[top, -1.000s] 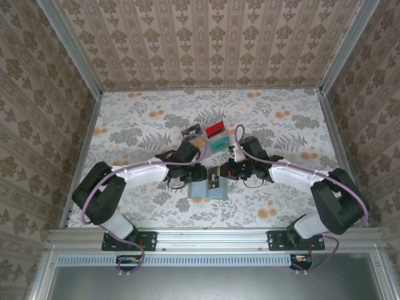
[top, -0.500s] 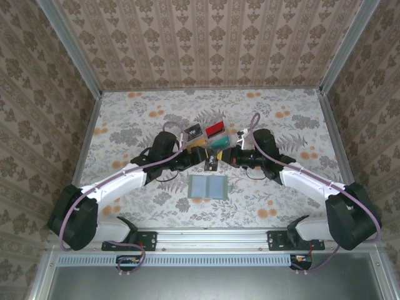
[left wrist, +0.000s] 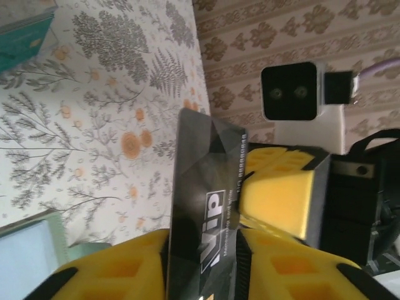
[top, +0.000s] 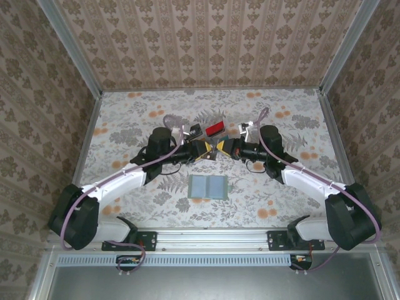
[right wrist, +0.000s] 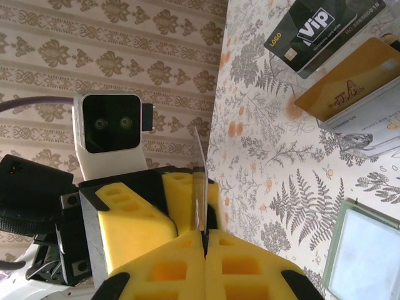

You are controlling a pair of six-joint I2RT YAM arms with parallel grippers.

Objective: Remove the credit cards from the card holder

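Pinching black card [top: 209, 150] from either side, left gripper [top: 200, 150], right gripper [top: 219, 149], card holder [top: 209, 185] apart, open table [top: 125, 134] around

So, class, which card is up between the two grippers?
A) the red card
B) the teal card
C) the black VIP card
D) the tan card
C: the black VIP card stands between the yellow fingers of the left gripper, and the right gripper is shut on it.

Top view: soft, even light from above, faint shadows under arms [top: 125, 178], all sharp. Wrist views: bright; pads [left wrist: 112, 275] at frame bottom blurry, card [left wrist: 203, 206] print slightly soft, bg wall [right wrist: 144, 37] sharper.
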